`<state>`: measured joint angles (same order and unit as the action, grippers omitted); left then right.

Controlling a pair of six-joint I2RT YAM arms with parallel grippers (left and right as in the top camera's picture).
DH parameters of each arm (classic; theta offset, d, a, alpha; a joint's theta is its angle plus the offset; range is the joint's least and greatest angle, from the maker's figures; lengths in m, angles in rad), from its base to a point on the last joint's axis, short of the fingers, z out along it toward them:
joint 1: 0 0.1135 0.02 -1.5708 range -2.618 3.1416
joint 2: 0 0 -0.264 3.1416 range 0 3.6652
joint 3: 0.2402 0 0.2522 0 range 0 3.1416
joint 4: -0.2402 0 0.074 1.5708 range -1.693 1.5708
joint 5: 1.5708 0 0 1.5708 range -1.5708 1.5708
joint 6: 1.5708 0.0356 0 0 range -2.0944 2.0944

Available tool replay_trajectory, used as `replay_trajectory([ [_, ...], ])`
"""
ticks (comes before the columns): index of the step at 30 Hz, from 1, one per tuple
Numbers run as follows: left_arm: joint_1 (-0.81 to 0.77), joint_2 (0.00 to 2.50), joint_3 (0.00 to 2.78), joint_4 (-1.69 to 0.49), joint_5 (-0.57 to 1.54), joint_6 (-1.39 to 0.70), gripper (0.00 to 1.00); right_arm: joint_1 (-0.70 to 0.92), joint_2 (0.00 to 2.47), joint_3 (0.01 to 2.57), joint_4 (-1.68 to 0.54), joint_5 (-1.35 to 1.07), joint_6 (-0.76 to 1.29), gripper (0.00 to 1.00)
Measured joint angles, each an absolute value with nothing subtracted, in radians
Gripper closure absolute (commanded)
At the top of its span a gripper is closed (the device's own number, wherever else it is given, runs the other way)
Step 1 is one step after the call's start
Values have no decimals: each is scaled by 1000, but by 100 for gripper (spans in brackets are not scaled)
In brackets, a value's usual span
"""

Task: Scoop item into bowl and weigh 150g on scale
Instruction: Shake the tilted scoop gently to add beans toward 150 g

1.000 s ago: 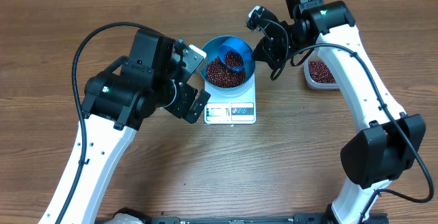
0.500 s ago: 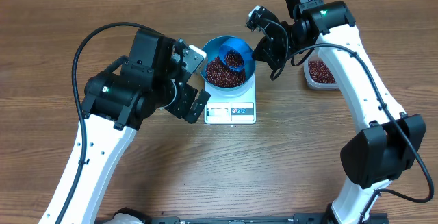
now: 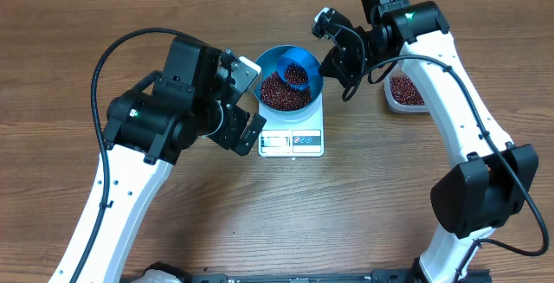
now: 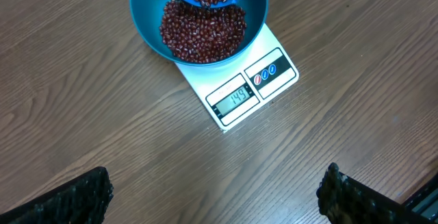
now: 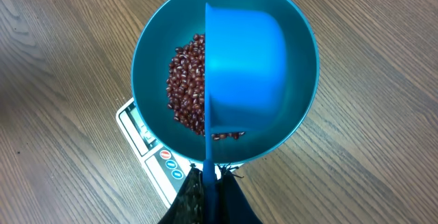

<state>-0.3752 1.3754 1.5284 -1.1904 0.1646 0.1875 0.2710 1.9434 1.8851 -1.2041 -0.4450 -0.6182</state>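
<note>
The blue bowl (image 3: 267,57) sits on the white scale (image 3: 292,142) with a heap of red-brown beans (image 3: 279,94) inside. My right gripper (image 3: 334,59) is shut on the handle of a small blue scoop (image 3: 296,74), held over the bowl's far right side with beans in it. In the right wrist view the scoop (image 5: 243,66) covers much of the bowl (image 5: 152,49), and the beans (image 5: 183,90) show to its left. My left gripper (image 4: 215,193) stands open and holds nothing, hovering over bare table short of the scale (image 4: 274,80). The scale's display (image 4: 237,98) shows digits.
A clear tub (image 3: 405,91) holding more beans stands right of the bowl, partly behind the right arm. The left arm's black body (image 3: 173,110) sits close to the scale's left side. Wood tabletop (image 3: 346,214) lies in front of the scale.
</note>
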Motion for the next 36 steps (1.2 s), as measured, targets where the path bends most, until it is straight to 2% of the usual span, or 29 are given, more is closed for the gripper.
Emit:
replay_trajectory([
  [36,-375,1375,1528,-1190,165,187,0,271,1943,1885,-1230,-427,-630,96],
])
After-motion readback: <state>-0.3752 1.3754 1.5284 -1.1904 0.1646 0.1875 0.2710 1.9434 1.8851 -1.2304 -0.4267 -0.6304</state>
